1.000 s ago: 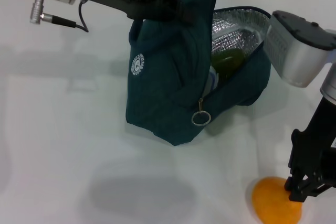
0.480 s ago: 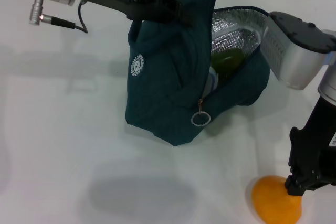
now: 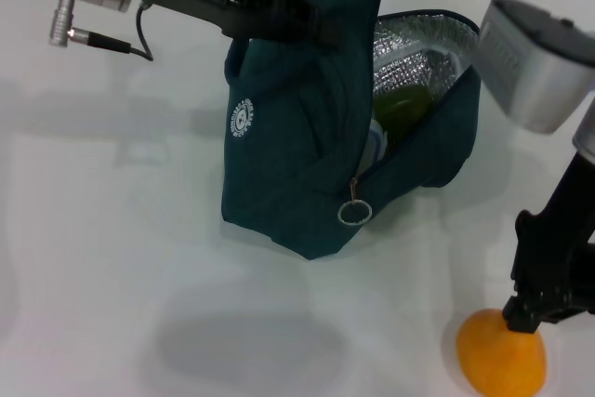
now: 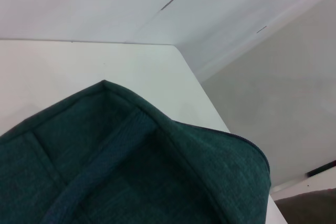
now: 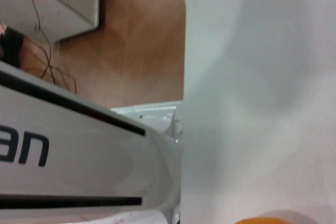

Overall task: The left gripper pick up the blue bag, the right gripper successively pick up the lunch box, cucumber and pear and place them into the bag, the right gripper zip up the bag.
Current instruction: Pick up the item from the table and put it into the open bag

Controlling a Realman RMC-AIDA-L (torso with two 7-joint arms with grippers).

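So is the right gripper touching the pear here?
Touching: the head view shows the right gripper pressed onto the pear's top with no gap.

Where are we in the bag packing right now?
Left gripper holds the bag up and open. The cucumber and lunch box look to be inside already. Right gripper is down on the pear, which sits on the table. Left: pear in, then zip.

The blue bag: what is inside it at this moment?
Inside the dark teal-blue fabric bag, against its silver foil lining, a green cucumber shows, with a sliver of pale lunch box beneath. The rest is covered by the bag's wall.
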